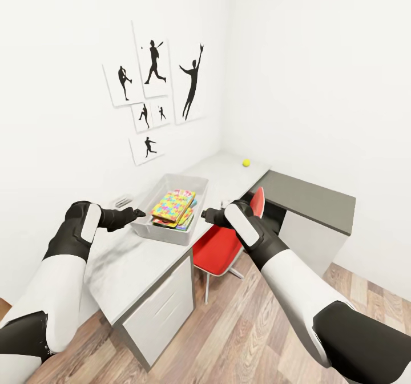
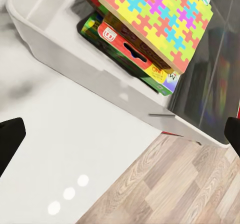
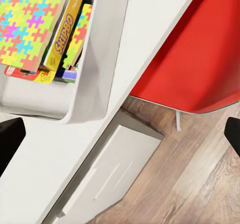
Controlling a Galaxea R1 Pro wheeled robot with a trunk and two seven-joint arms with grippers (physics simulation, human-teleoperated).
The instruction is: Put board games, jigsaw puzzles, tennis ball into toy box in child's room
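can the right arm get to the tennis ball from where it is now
Probably not without moving closer. The tennis ball sits at the table's far corner, well beyond the right gripper, though nothing stands between them on the bare tabletop.

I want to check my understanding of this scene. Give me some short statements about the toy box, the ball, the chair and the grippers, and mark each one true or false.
1. The tennis ball lies inside the toy box. False: it lies on the table, at the far end, apart from the box.
2. A jigsaw puzzle lies on top of the stack in the box. True.
3. The chair by the table is blue. False: it is red.
4. Both the left gripper and the right gripper are empty. True.
5. The box stands on the floor. False: it stands on the table.
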